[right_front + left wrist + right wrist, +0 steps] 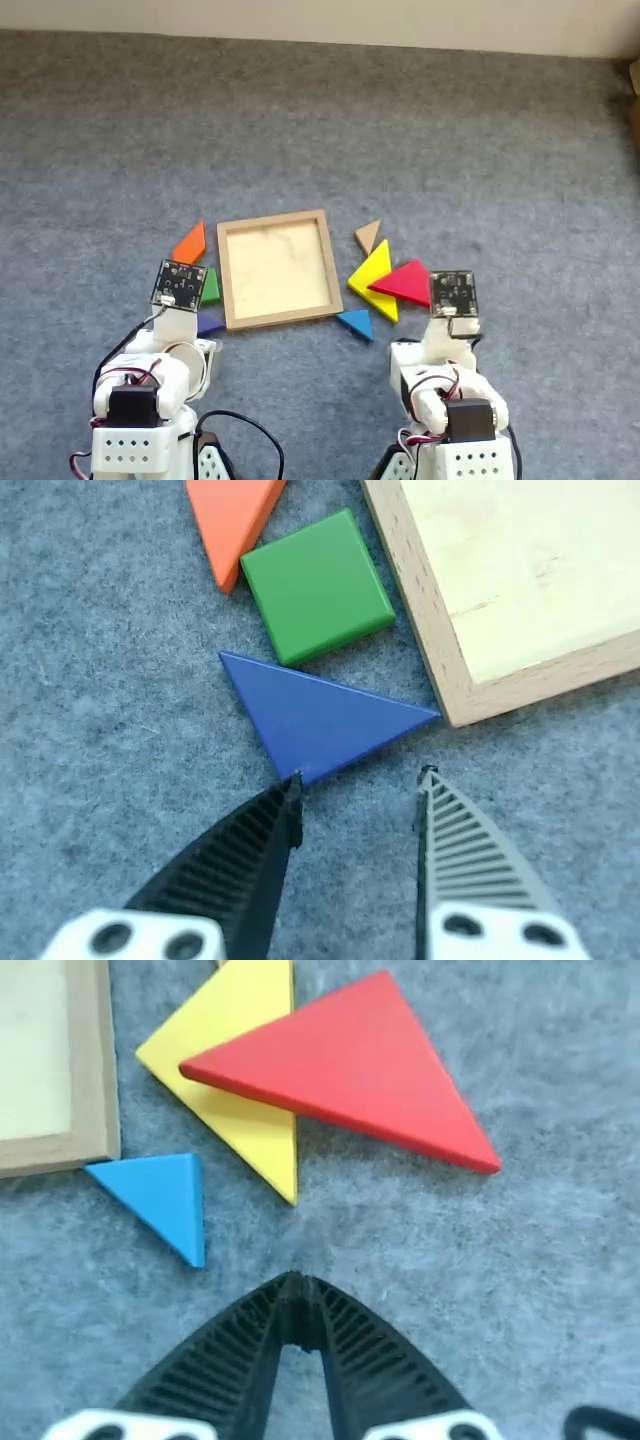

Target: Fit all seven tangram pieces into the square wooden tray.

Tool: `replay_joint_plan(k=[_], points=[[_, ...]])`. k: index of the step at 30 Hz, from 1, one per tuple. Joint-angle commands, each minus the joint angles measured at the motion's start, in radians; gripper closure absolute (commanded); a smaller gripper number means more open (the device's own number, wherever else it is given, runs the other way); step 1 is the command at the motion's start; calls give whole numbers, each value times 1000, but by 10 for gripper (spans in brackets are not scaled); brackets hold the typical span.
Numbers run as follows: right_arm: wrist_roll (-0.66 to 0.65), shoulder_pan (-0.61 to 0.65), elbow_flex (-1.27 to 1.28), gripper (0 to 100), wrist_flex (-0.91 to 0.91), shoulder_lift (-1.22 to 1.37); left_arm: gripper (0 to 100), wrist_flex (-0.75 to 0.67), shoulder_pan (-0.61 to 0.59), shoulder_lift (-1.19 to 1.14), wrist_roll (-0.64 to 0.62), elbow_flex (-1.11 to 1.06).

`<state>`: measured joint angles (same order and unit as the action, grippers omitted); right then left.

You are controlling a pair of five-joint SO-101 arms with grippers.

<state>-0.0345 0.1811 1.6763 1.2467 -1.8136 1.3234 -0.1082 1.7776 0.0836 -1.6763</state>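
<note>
Square wooden tray (422, 600), blue triangle (320, 720) — left gripper (361, 777) parted

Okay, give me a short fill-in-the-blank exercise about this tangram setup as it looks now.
1. The red triangle lies partly on top of the ____ triangle.
2. The wooden tray holds ____ of the seven pieces.
3. The left tool is open, while the right tool is ____.
Missing words: yellow, none, shut.
</note>
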Motion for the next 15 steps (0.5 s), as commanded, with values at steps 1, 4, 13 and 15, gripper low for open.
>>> replay_joint_plan(k=[1, 4, 13, 15], points=[[-117, -22, -62, 995, 4, -15, 815, 3, -12, 42, -11, -21], [-101, -93, -174, 995, 2, -7, 815, 3, -12, 42, -11, -21], [117, -142, -443, 995, 1, -5, 815, 3, -12, 42, -11, -21], [149, -142, -476, 995, 1, -4, 815, 3, -12, 42, -11, -21]])
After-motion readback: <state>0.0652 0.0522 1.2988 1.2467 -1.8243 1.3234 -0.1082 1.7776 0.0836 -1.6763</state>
